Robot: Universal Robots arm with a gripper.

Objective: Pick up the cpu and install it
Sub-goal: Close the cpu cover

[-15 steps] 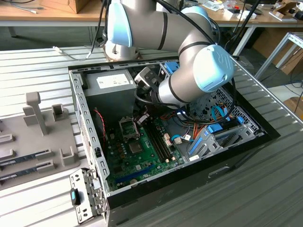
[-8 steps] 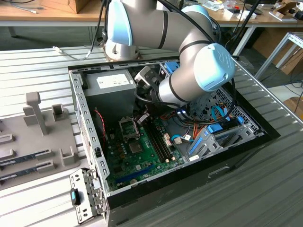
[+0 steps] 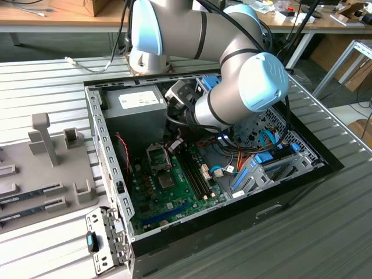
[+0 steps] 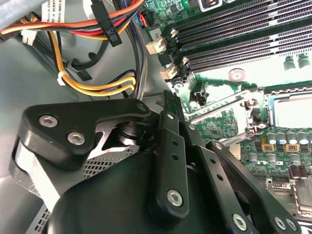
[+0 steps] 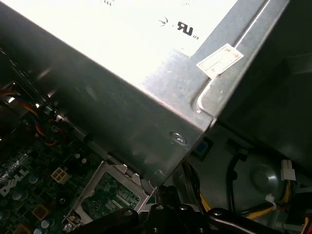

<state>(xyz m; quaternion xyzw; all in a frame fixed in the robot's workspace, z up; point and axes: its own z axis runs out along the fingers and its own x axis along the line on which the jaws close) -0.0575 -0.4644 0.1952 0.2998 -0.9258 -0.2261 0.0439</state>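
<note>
My gripper hangs low inside the open computer case, just behind the cpu socket on the green motherboard. In the second wrist view the gripper's black linkages stand close to the socket, whose metal frame encloses a pale grey square; its thin lever stands raised. I cannot tell whether that pale square is the cpu. In the first wrist view the socket frame lies under the edge of the power supply, with the gripper's links beside it.
Bundled orange, yellow and black cables run next to the gripper. Memory slots lie at the socket's right in the exterior view, with a dark bare chip in front. A grey tray with memory sticks stands left of the case.
</note>
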